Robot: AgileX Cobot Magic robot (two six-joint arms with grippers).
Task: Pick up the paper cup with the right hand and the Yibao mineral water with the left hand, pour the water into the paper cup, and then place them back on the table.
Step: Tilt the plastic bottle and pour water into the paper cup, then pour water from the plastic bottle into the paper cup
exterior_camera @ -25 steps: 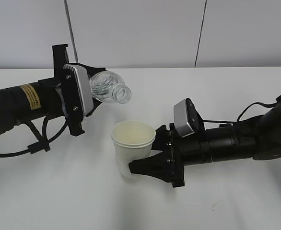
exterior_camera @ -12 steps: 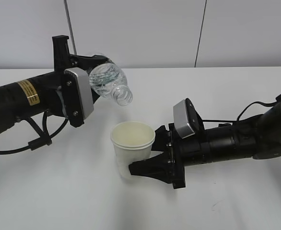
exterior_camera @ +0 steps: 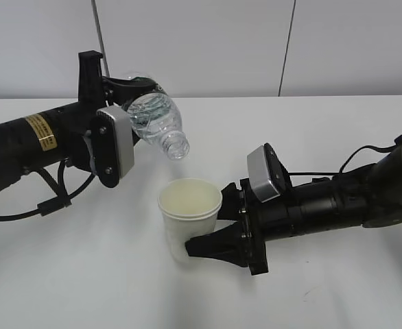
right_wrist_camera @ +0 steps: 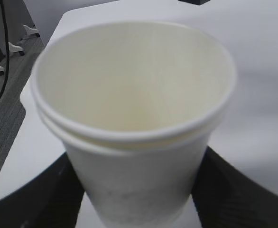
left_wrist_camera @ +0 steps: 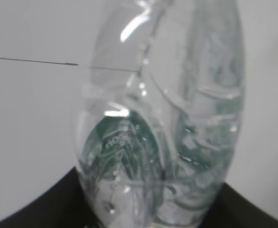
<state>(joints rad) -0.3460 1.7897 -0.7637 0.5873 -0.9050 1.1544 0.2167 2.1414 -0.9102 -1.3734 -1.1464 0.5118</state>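
Observation:
My left hand [exterior_camera: 129,103], on the arm with the yellow sticker, is shut on the Yibao mineral water bottle [exterior_camera: 153,120] and holds it tilted, its open mouth [exterior_camera: 176,147] pointing down-right above the paper cup [exterior_camera: 189,216]. The bottle fills the left wrist view [left_wrist_camera: 162,137], with the green label and water showing. My right hand [exterior_camera: 201,243] is shut on the white paper cup and holds it upright just above the table [exterior_camera: 84,274]. In the right wrist view the cup [right_wrist_camera: 134,142] sits between the black fingers [right_wrist_camera: 245,190]; its cream inside looks dry.
A grey wall with dark vertical seams [exterior_camera: 287,48] rises behind the table's far edge. A black cable [exterior_camera: 57,202] hangs under the left arm. The table's edge and the floor show at the left of the right wrist view [right_wrist_camera: 6,104].
The left hand has rolled and tipped the bottle further, bringing its mouth lower and nearer the cup. The right hand with the cup has barely moved.

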